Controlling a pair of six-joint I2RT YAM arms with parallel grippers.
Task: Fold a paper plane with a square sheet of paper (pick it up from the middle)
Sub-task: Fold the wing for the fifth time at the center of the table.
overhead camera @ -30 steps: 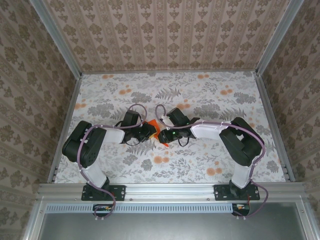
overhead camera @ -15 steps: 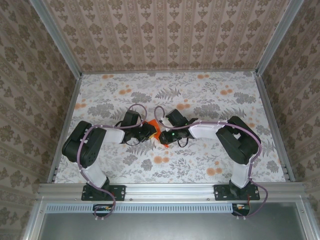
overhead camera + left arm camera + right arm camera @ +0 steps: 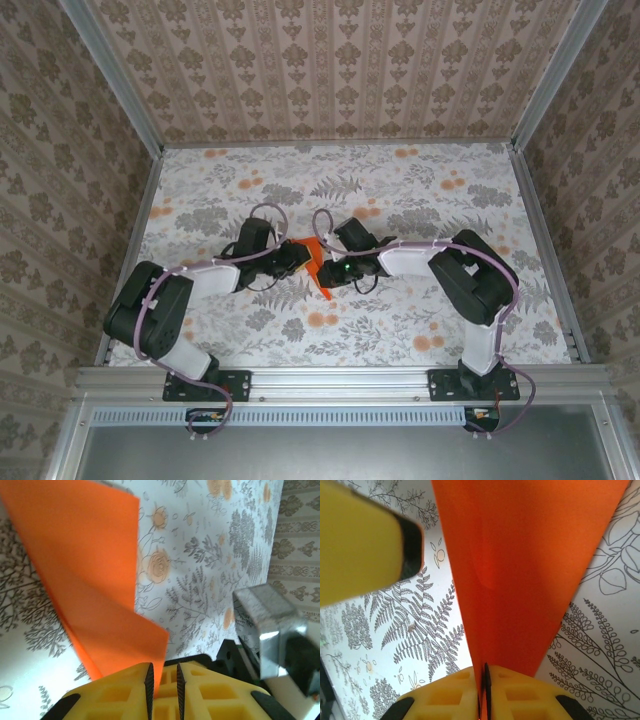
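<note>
- Top view: the two arms meet over the middle of the worktop [image 3: 450, 205]. The left tool [image 3: 297, 258] and right tool [image 3: 330, 268] are almost nose to nose, and the orange paper [image 3: 314, 258] sits between them as a small folded wedge.
- Left wrist view: the left tool [image 3: 163, 680] has its jaws drawn to a narrow slot. A lower corner of the orange paper [image 3: 95, 580] lies beyond that slot, not pinched in it. The paper shows overlapping layers and seems to be held up off the flowered cloth.
- Right wrist view: the right tool [image 3: 484, 685] is closed to a hairline on the narrow end of the orange paper [image 3: 520, 565], which widens away from it. A yellow finger [image 3: 360, 545] of the left tool sits just beside the sheet's edge.
- Judgement: this looks like a mid-fold step, with only the right tool gripping the half-made plane. The next move likely calls for one tool to hold firm while the other regrips, or swings a flap over. It must not tear or twist the thin sheet.
</note>
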